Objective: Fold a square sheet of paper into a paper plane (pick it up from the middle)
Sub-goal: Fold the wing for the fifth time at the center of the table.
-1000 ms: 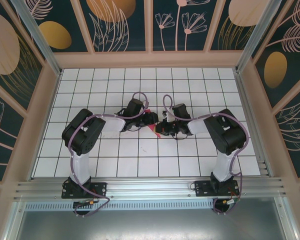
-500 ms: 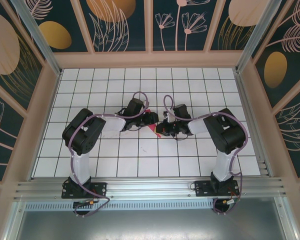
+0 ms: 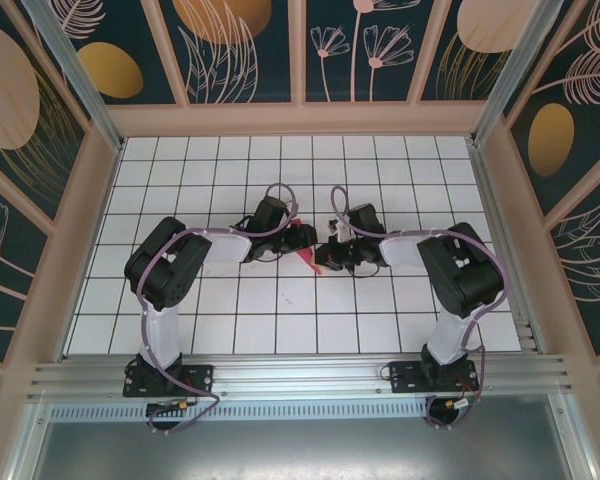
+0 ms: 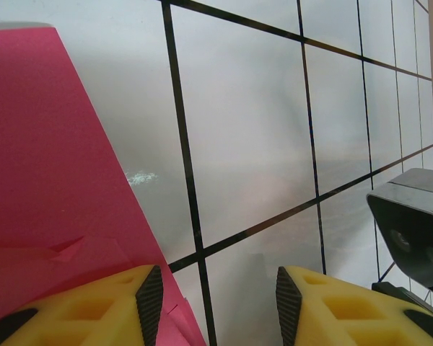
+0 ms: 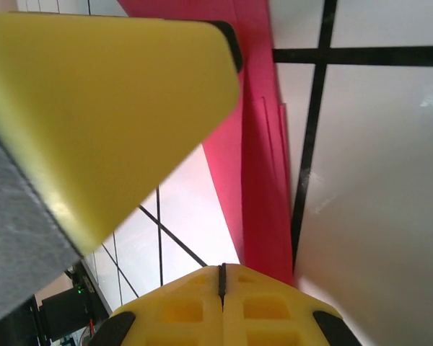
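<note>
**A:** From above, where is everything?

**B:** The paper (image 3: 308,259) lies on the table (image 3: 280,320) about mid-width, a small pink pointed piece between the two arms. The left gripper (image 3: 302,238) and the right gripper (image 3: 329,257) both reach down to it, tips near each other. At that size the jaws are unreadable.

**A:** And the left wrist camera?

**B:** The left gripper (image 4: 216,288) stands roughly half open, with bare tile between its pads, so it holds nothing. One finger (image 4: 94,310) sits over the paper (image 4: 50,166). The other (image 4: 346,310) is over the tile beside it. The paper lies flat, its slanted edge crossing a grid line.

**A:** The right wrist?

**B:** The right gripper (image 5: 220,277) is fully closed, pad against pad, and no paper shows in the seam. Folded layers of paper (image 5: 263,166) run just beside its tips. I think they touch, though the angle is poor. A big yellow finger (image 5: 108,94) looms close above, probably the left gripper's.

**A:** So what is the step?

**B:** I judge it to be pressing a crease, with the closed tips used as a blunt tool on the fold.

**A:** How should it be done?

**B:** Bear straight down and slide along the fold line, not across it. The left finger should pin the layers so they cannot creep out of line. Pushing into a free edge would buckle or tear paper this thin, so the stroke should run from the pinned side outward. The grippers are close, so each move should be small enough to avoid a knock.
</note>
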Controlling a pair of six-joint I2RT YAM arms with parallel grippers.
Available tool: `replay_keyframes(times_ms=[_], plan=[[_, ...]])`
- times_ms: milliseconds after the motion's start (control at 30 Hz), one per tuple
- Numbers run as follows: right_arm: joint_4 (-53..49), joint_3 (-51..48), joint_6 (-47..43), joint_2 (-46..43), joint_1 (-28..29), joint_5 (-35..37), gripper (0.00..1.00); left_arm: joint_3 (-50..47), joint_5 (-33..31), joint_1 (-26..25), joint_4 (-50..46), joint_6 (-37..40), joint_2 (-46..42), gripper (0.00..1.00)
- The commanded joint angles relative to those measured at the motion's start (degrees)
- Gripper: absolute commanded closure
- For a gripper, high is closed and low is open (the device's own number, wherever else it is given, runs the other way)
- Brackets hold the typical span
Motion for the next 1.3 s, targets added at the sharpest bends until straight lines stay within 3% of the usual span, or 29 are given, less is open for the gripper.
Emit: replay_keyframes(times_ms=[0, 433, 767, 1267], plan=[[-3.09, 1.6, -1.09, 1.12, 0.88, -0.67, 0.96, 0.7, 0.26, 0.23, -2.55, 1.37, 1.42, 0.51], [-7.85, -3.57, -2.32, 6.54, 0.93, 7.19, 0.97, 0.76, 0.21, 0.2, -2.99, 1.65, 1.4, 0.51], [-8.0, -4.17, -3.08, 0.22, 1.37, 2.0, 0.97, 0.9, -0.46, 0.22, -3.98, 1.87, 1.6, 0.51], [-8.5, -8.71, -3.67, -0.51, 1.33, 2.22, 0.98, 1.21, -0.6, 0.26, -4.79, 2.07, 1.42, 0.52]])
